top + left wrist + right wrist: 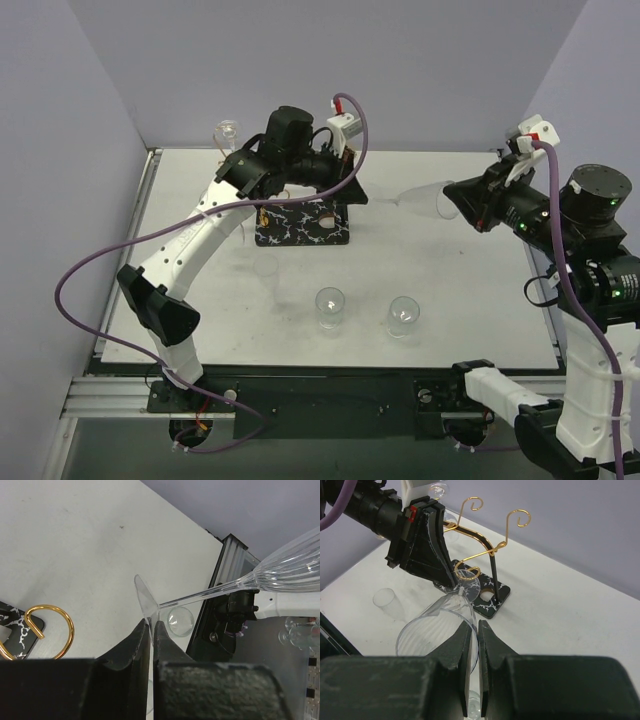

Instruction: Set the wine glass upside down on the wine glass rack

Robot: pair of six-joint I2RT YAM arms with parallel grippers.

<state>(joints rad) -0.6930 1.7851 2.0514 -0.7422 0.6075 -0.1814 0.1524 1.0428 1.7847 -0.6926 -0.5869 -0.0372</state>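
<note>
Where the matte white table (450, 270) runs back toward the lilac walls, you have the left arm, white-shelled with black joints, arched over the rear middle and the right arm reaching in from the right edge. Under the left wrist stands the wine glass rack (490, 550): thin copper-gold wire bent into three curled loop tops along a bar, on a black post. The post rises from a flat rectangular base (492, 602) of glossy black with white veins.

The clear, ribbed wine glass (280, 570) is off the table, lying roughly level in the air just right of the rack. Its fluted bowl points at the right arm and its slim stem and flat round foot point at the rack. From the right wrist camera the foot sits just in front of the lowest curled loop; you cannot tell whether they touch.

The right gripper (474, 630) has its blocky black jaws drawn nearly together, pinching the thin wall of the bowl at its rim. The left gripper (151, 630) has its tapered black jaws closed on the edge of the foot disc.

Nearer you, three clear glasses stand apart on the tabletop, and a fourth clear glass (228, 132) shows at the back edge.
</note>
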